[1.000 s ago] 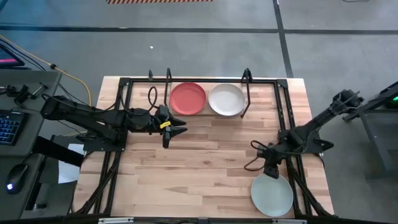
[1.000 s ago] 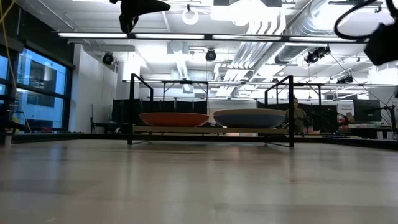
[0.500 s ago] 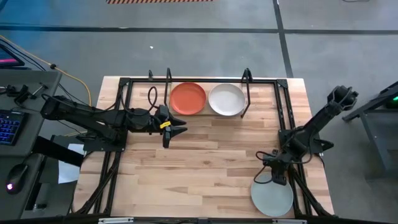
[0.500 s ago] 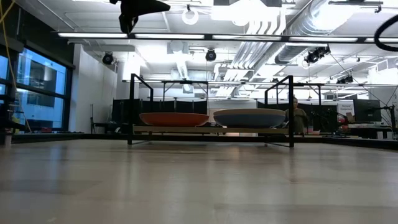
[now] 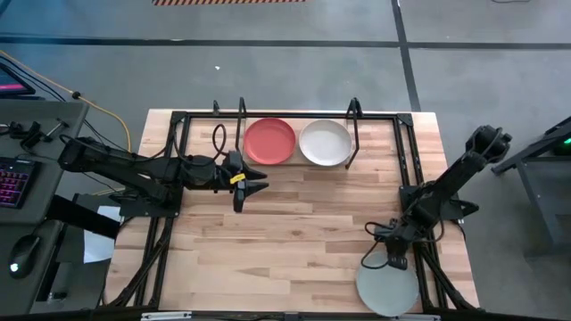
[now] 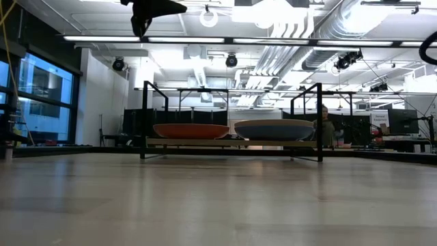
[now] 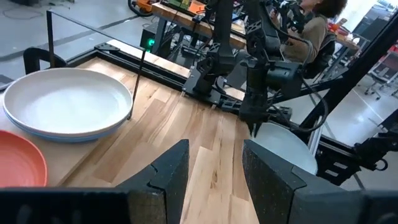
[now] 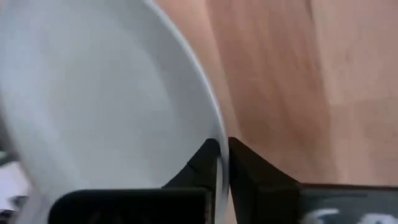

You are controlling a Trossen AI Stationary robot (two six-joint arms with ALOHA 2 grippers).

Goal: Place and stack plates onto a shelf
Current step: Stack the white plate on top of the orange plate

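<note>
Pinching one pale green plate [image 5: 386,287] by its rim, right hand [image 5: 395,261], two plates on shelf [image 5: 354,114], left hand [image 5: 259,185] parted, empty.

The left arm is stretched level across the table's left side, and the left gripper [image 5: 254,183] is held above the wood with its fingers [image 7: 166,174] spread apart. The right arm is bent down at the table's right front corner, where the right gripper [image 5: 393,259] is closed, its fingers [image 8: 205,158] pinched on a thin rim.
</note>
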